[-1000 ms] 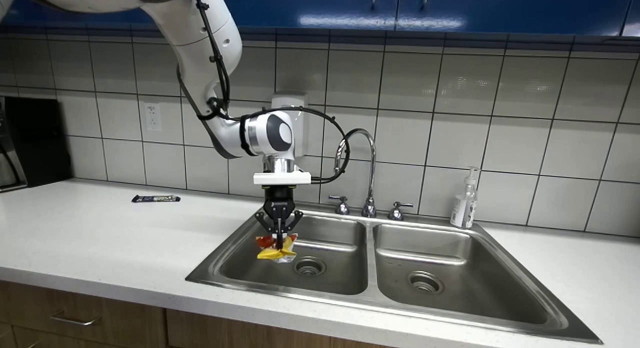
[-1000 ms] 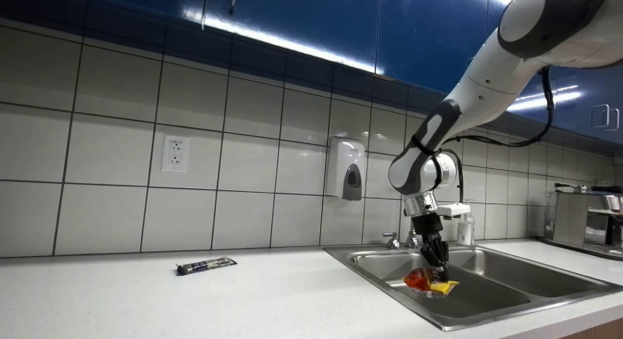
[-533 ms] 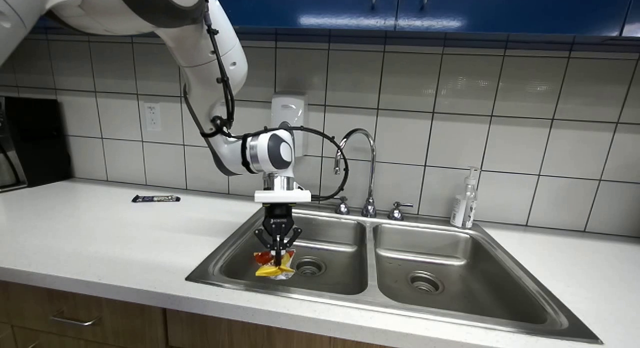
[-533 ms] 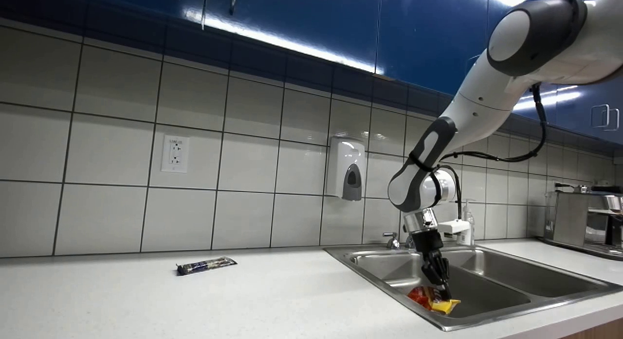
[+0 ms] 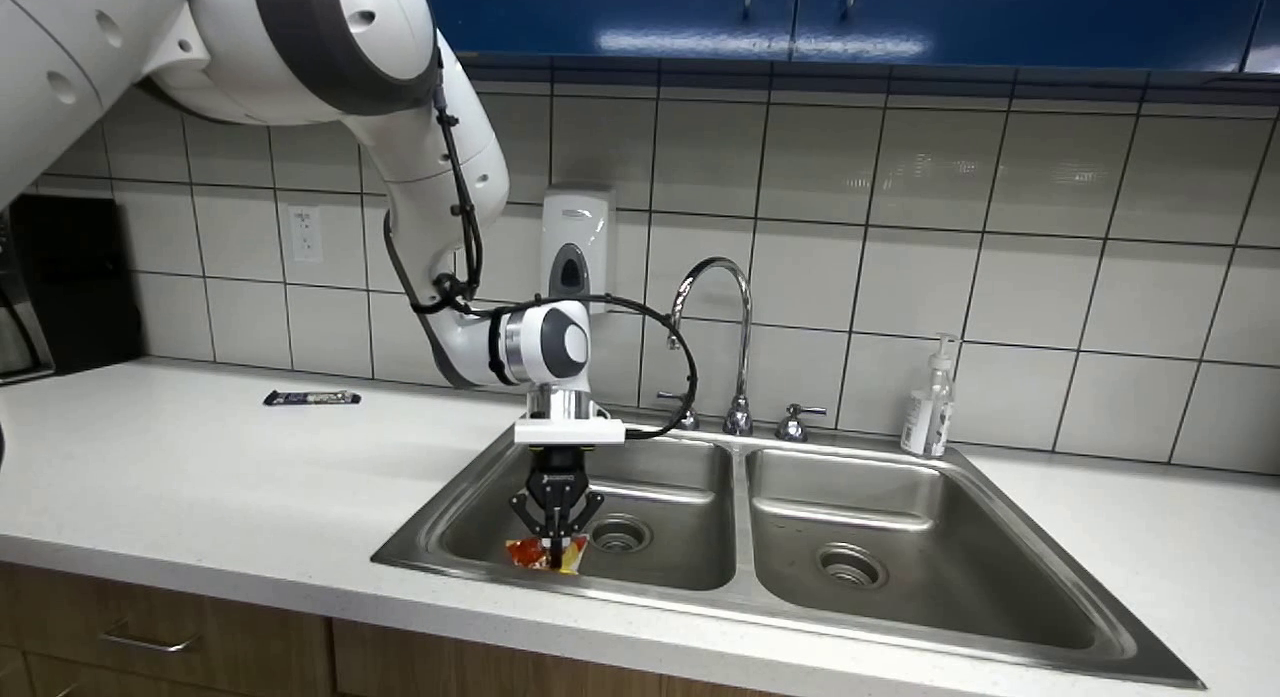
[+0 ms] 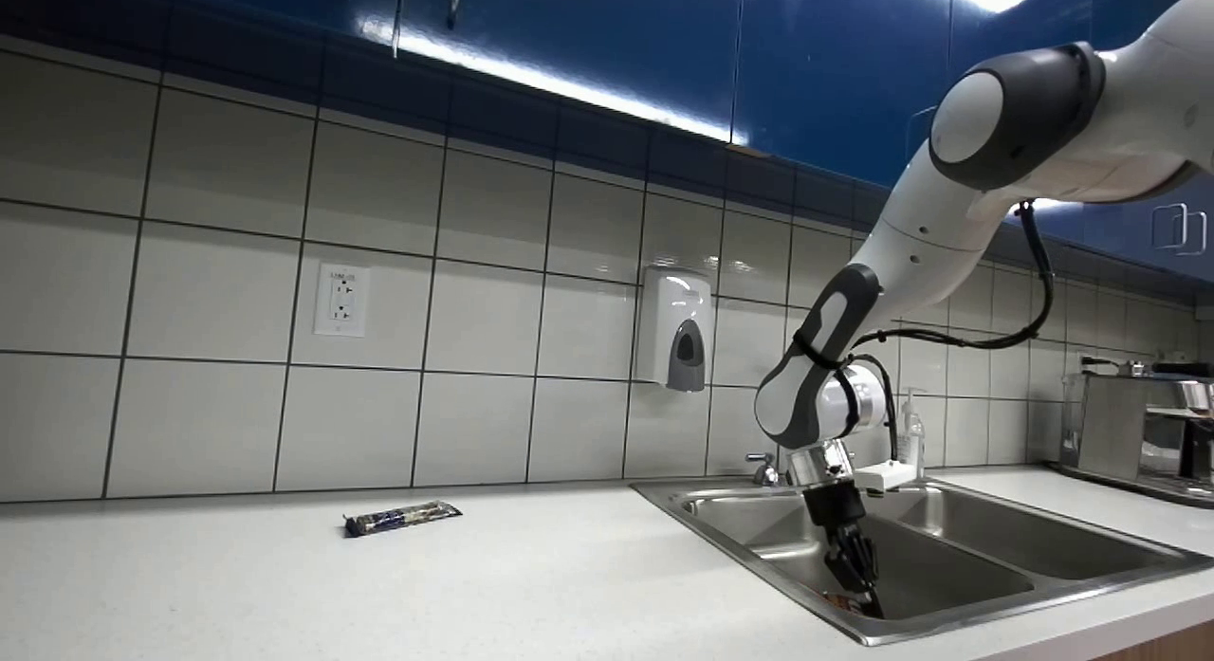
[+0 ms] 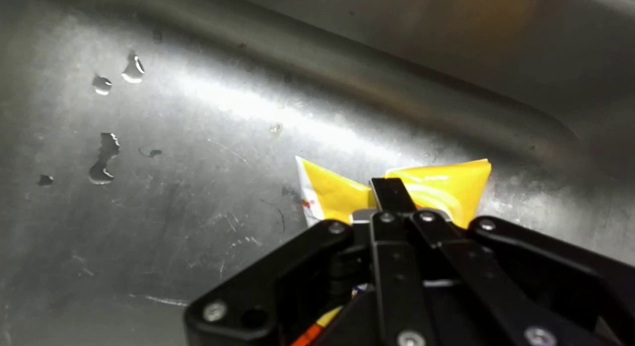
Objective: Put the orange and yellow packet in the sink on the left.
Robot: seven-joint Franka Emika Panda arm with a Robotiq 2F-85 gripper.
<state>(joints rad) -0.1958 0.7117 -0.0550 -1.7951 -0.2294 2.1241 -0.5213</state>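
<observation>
The white surface [image 5: 250, 477] carries a double sink [image 5: 412, 549]. Its left basin [image 5: 672, 563] lies open toward the divider [image 5: 744, 537]; near the surface's front edge, the tool [image 5: 556, 557] pinches the orange and yellow packet [image 5: 529, 552]. The wrist view shows its yellow end [image 7: 443, 189] fanned toward a basin wall [image 7: 471, 48], long axis unclear; in an exterior view, just a reddish sliver [image 6: 840, 600] shows.

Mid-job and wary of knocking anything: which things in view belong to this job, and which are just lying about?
Part of the job:
orange and yellow packet
claw, gripping it
left sink basin

Just lying about:
slim dark packet
pump bottle
black appliance
</observation>
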